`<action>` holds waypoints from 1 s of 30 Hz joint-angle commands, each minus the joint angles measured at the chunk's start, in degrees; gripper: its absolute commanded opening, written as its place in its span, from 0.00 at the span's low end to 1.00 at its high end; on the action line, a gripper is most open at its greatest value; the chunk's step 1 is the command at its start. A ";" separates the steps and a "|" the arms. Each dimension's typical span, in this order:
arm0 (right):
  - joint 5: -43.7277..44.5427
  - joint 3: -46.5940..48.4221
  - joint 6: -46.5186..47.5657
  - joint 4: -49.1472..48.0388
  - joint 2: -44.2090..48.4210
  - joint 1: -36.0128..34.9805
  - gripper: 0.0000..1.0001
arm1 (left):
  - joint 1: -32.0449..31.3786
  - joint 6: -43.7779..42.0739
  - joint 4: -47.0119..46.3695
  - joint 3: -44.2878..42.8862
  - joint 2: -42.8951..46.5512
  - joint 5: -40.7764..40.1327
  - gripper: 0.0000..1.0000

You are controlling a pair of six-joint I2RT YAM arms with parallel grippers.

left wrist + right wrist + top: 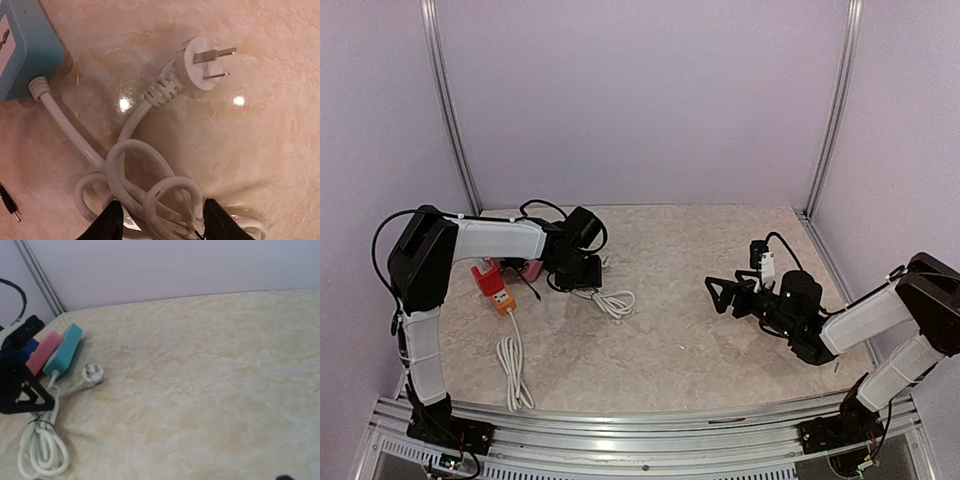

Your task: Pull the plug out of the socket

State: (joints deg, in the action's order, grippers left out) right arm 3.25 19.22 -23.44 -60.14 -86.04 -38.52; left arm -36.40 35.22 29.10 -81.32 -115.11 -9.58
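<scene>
My left jaws stand apart astride the coiled white cable [150, 195]; its plug [197, 67] lies bare; my right jaws gape wide.

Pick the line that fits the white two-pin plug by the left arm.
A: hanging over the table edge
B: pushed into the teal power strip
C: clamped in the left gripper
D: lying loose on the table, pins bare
D: the white plug lies flat on the table with both pins bare, clear of the teal power strip and of the left gripper.
</scene>
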 commanded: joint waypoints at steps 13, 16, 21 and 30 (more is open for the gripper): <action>-0.87 0.55 0.14 -0.47 -0.58 -0.48 1.00 | -1.29 -2.41 -0.42 0.37 -1.80 2.89 0.02; -0.73 0.46 0.32 -0.30 -0.20 -0.50 1.00 | -2.80 -2.44 0.48 0.00 -1.36 2.52 0.00; 0.63 -0.35 0.32 0.52 2.05 -0.47 1.00 | -7.29 -2.61 1.62 -1.26 -0.65 3.34 0.00; 6.70 -1.18 2.57 8.04 10.58 -0.41 1.00 | -17.29 -4.25 2.34 -8.73 -5.89 8.16 0.00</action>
State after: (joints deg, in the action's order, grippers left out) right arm 5.58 19.05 -22.83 -57.56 -80.07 -38.52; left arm -49.74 32.51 30.92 -85.43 -117.58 -6.59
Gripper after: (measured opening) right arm 0.995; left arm 0.059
